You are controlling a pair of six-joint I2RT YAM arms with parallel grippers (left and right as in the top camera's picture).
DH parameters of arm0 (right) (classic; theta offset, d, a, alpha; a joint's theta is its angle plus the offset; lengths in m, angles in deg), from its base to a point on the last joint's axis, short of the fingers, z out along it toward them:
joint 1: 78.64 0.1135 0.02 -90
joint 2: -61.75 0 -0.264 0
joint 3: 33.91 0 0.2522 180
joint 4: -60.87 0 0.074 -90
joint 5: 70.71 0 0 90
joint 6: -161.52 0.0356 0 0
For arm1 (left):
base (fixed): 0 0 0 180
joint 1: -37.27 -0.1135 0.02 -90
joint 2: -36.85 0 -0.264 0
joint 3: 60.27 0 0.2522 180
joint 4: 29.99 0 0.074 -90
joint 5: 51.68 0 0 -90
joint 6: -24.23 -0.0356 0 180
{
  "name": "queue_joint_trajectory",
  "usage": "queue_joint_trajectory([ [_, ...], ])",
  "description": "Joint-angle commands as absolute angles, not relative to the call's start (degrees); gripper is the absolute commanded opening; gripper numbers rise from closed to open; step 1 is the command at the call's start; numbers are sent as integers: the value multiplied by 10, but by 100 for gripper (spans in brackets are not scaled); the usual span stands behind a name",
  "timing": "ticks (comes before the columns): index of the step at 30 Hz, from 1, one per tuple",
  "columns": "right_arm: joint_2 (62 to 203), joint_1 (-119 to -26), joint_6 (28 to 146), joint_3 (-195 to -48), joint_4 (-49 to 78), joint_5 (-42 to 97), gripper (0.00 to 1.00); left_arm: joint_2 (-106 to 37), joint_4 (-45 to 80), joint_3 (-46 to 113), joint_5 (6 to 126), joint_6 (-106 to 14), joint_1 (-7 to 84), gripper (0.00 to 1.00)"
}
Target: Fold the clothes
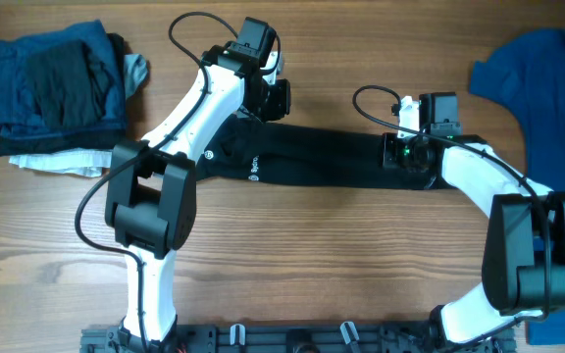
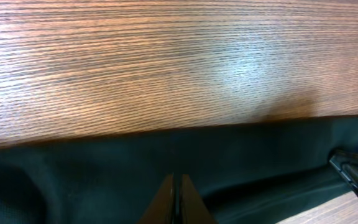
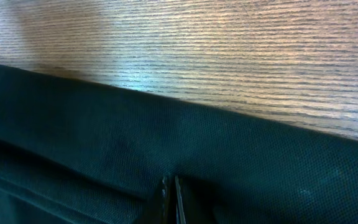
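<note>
Left gripper point(image 2: 178, 200) and right gripper point(image 3: 169, 200) both clenched on the black cloth T-shirt point(image 1: 312, 167), folded into a long strip across the wooden table point(image 1: 312, 265). Risk: thin pinch slips, or catches one layer and the fold opens. Royal-blue cloth shirt point(image 1: 542, 88) beside right arm point(image 1: 479, 181) could snag; stacked folded garments point(image 1: 57, 98) far left, well apart.

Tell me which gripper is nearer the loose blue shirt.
Right. The right gripper holds the black T-shirt end closest to the blue shirt; the left gripper holds the opposite end, farther off.
</note>
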State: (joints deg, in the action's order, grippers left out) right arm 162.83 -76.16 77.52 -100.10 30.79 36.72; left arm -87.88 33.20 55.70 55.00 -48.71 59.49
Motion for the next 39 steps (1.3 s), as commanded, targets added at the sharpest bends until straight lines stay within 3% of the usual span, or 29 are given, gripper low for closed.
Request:
queue_joint_trajectory([
  [1, 1637, -761, 796, -997, 306, 356, 4, -889, 329, 543, 534, -488, 600, 5],
  [13, 1628, -761, 824, -1003, 139, 362, 4, -889, 355, 518, 535, -488, 600, 4],
  [29, 1551, -761, 822, -1048, 18, 384, 4, -888, 348, 518, 535, -488, 600, 4],
  [39, 1552, -761, 830, -994, 173, 276, 4, -888, 332, 518, 535, -488, 600, 4],
])
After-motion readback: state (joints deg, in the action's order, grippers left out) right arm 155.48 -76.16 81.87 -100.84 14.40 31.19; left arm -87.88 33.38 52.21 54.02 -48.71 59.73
